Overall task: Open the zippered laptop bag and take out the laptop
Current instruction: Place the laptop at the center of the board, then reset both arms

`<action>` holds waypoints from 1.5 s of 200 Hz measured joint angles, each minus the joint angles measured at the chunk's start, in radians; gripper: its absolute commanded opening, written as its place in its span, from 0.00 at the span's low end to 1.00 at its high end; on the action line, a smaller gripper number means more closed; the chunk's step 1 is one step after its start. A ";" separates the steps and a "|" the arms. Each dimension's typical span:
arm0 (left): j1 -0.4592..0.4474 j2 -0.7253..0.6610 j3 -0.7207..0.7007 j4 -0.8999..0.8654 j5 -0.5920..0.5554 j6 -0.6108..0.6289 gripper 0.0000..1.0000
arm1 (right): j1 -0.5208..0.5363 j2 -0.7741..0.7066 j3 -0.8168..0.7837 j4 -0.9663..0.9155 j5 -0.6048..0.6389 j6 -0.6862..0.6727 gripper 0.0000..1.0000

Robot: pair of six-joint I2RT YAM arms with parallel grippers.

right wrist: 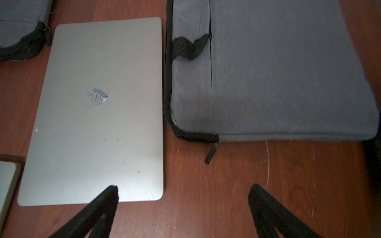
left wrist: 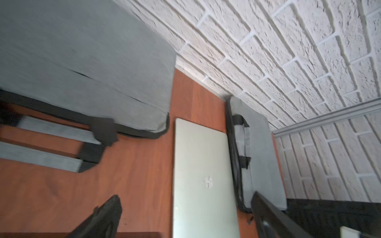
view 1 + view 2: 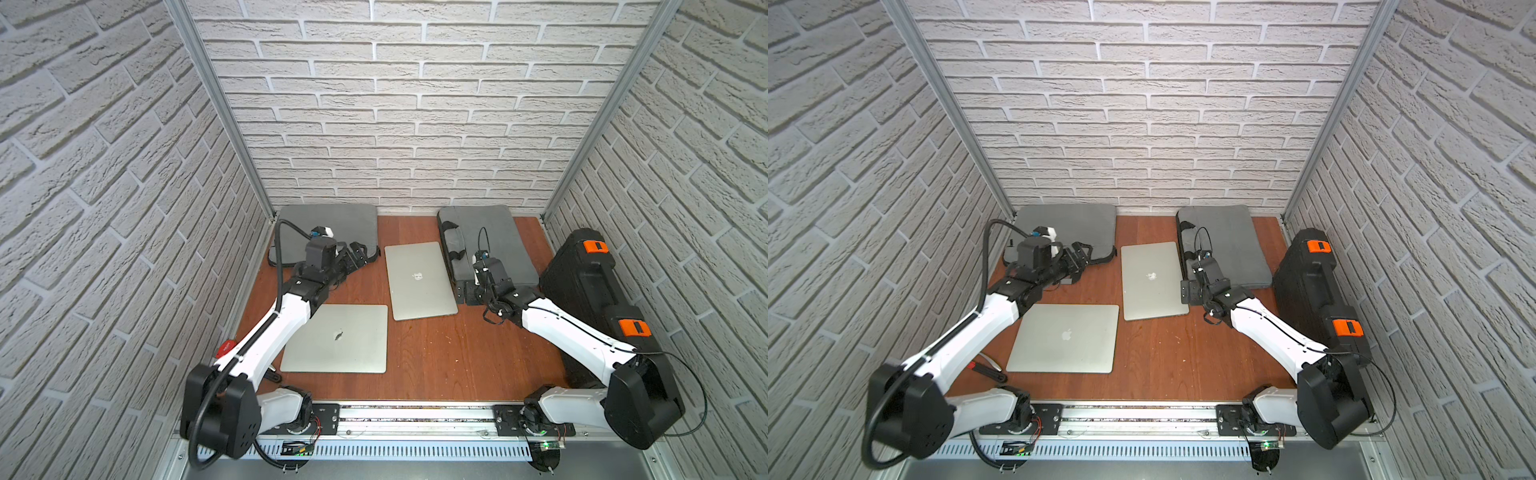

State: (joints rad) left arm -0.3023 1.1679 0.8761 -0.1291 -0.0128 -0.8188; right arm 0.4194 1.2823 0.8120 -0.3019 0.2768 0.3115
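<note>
Left to right on the wooden table (image 3: 436, 361):

- Red-handled tool (image 3: 226, 347) at the left edge, mostly hidden by the left arm.
- Left laptop bag (image 3: 328, 224): gray, far-left corner against the back wall. Long axis runs left-right, and the handles and zipper edge face the near side.
- Left gripper (image 2: 185, 195): jaws wide, nothing held. In both top views it hovers over that bag's handle edge. It doesn't touch the fabric.
- Near laptop (image 3: 336, 338): silver, lid shut, logo up, flat on the table outside any bag. Long axis left-right. The left arm crosses its far-left corner.
- Centre laptop (image 3: 419, 280): silver, lid shut, logo up, flat on the table between the two bags. Long axis near-far, slightly skewed.
- Right laptop bag (image 3: 494, 245): gray, just beside the centre laptop. Long axis near-far, with handle and zipper edge facing left toward that laptop. Zipper pull (image 1: 211, 153) lies on the wood at the bag's near-left corner.
- Right gripper (image 1: 184, 186): jaws wide, empty. One finger sits over the centre laptop's near-right corner, the other over bare table before the bag.
- Black hard case (image 3: 590, 282) with orange latches, along the right wall.
</note>
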 measured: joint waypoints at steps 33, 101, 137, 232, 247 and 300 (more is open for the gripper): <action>0.017 -0.205 -0.138 -0.037 -0.209 0.117 0.98 | -0.001 -0.095 -0.219 0.231 0.051 -0.137 1.00; 0.112 -0.436 -0.402 0.109 -0.498 0.354 0.98 | -0.008 -0.174 -0.369 0.570 0.155 -0.303 1.00; 0.169 -0.384 -0.519 0.283 -0.533 0.509 0.98 | -0.036 -0.088 -0.356 0.663 0.156 -0.369 1.00; 0.384 -0.119 -0.660 0.721 -0.317 0.670 0.98 | -0.232 0.036 -0.377 0.866 0.031 -0.397 1.00; 0.393 -0.045 -0.661 0.795 -0.274 0.670 0.98 | -0.264 0.073 -0.381 0.897 -0.002 -0.391 1.00; 0.398 0.227 -0.657 1.035 -0.154 0.659 0.98 | -0.340 0.190 -0.410 1.015 -0.106 -0.352 1.00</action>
State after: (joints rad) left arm 0.0959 1.3952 0.2195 0.9062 -0.1673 -0.1600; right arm 0.0792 1.4719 0.4019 0.7136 0.1711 -0.0406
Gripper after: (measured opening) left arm 0.983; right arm 0.999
